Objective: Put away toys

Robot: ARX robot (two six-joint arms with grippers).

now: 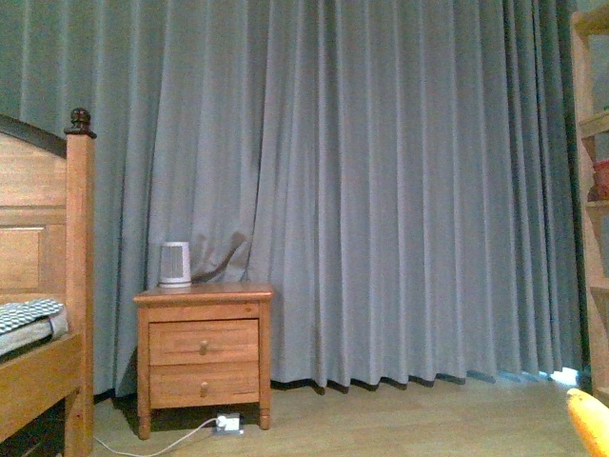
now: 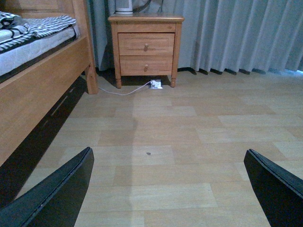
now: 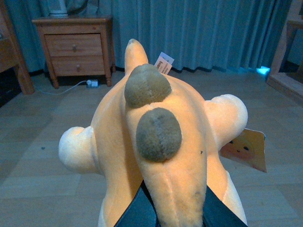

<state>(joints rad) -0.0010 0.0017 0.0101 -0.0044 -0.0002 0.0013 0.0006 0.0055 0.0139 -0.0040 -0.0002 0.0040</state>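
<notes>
Orange plush toy (image 3: 161, 142), pinched in R gripper (image 3: 173, 213); L gripper (image 2: 165, 189) agape, empty.
Risk: narrow grip, may slip if swung.

A bedroom in a private home is shown. A wooden bed frame (image 1: 80, 286) with a turned post is seen at the left, fitted with a mattress and striped bedding (image 2: 47, 26). A matching two-drawer nightstand (image 1: 204, 352) is set just beside it, with a small white appliance (image 1: 175, 265) placed on top and a white cable (image 2: 128, 91) trailed over the floor below. The far wall is covered by full-length grey-blue curtains (image 1: 400, 190). Pale wood-look flooring (image 2: 189, 142) is laid throughout, and an orange plush toy (image 3: 189, 142) is seen in the right wrist view.
</notes>
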